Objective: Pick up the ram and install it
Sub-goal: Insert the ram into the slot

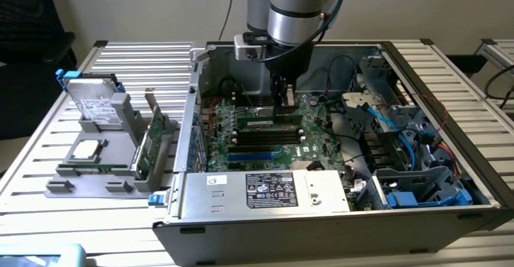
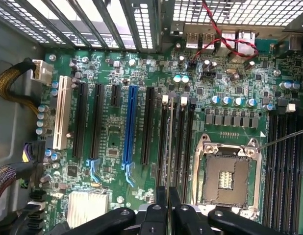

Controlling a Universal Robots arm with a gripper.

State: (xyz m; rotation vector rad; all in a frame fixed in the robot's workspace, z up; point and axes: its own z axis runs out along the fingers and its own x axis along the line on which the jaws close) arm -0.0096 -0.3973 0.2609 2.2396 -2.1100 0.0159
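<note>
As far as I can make out from the wrist view, the gripper [image 2: 168, 195] is pinched down narrow on the ram [image 2: 169, 147], which I'm seeing edge-on as a thin line running out from between the fingertips. So it's held, not lying about somewhere waiting to be fetched.

Taking the CPU socket [image 2: 225, 177] as my reference, the stick sits just beside the socket, on the side facing the blue expansion slot [image 2: 130, 127]. That puts it right over the bank of black memory slots [image 2: 189, 147], the ones with the white latches [image 2: 183, 100] at their far end.

What really matters here is the long axis. The stick runs parallel to the socket's nearer edge and parallel to those slots, so it's lined up lengthwise rather than crossed. It's directly under the hand, with no sideways gap to close that I can see, so my read is that only the vertical gap counts now.

In the exterior view the green stick with its pale label stands on edge, low down among the slots.

Two things I honestly can't tell. One is which slot of the bank it's over. The other is whether its bottom edge is already in the slot, just touching it, or hanging above it.
</note>
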